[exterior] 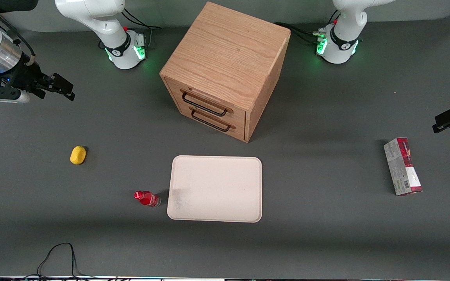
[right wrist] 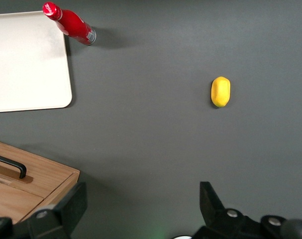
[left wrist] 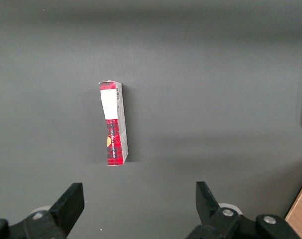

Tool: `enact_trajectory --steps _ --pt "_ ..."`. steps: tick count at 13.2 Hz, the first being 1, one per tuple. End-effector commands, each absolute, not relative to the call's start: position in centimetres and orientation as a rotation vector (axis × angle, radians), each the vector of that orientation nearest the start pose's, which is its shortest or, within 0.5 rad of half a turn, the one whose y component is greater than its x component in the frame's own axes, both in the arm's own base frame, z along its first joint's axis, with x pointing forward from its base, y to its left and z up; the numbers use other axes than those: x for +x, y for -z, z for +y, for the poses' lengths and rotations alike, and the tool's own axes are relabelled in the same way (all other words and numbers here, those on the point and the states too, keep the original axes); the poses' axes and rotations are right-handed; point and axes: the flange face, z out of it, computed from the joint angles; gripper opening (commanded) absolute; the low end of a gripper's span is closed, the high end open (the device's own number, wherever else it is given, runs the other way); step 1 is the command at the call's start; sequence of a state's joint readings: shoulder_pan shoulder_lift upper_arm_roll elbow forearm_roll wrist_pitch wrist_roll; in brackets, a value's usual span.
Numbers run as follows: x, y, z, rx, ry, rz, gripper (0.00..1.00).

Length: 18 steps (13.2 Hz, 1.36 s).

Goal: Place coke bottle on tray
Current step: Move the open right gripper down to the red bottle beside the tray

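The coke bottle, small and red with a red cap, stands on the table close beside the cream-white tray, at the tray's near corner on the working arm's side. Nothing lies on the tray. The bottle also shows in the right wrist view, next to the tray's edge. My right gripper hangs high above the table at the working arm's end, far from the bottle and farther from the front camera. Its fingers are spread wide with nothing between them.
A yellow lemon-like lump lies between gripper and bottle. A wooden drawer cabinet with two handles stands farther from the camera than the tray. A red-and-grey carton lies toward the parked arm's end. A black cable lies at the near edge.
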<state>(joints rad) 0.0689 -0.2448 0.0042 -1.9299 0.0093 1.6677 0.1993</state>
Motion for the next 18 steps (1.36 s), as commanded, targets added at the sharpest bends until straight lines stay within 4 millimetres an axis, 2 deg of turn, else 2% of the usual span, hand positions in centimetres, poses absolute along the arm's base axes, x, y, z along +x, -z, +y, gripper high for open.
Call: enact_trajectory --steps 1,3,6,7,9,11,13,15,18 --pt "48.9 -59.0 3.5 -3.121 -0.03 0.168 1.0" --pt "51.8 -59.6 4.0 -3.121 -0.022 0.18 1.0" --pt "58.9 -59.9 6.2 -3.11 0.02 0.126 1.0" --pt "61.0 -59.7 8.4 -3.102 0.041 0.077 1.0" --pt "65.7 -57.7 11.3 -3.079 0.063 0.037 1.0" --pt "69.2 -54.6 14.5 -3.048 0.061 0.038 1.0" --pt "71.6 -49.3 18.0 -3.084 0.076 0.042 1.0" --pt "73.3 -43.7 20.4 -3.119 0.119 0.061 1.0" --pt "74.2 -37.3 20.7 -3.116 0.076 0.081 1.0"
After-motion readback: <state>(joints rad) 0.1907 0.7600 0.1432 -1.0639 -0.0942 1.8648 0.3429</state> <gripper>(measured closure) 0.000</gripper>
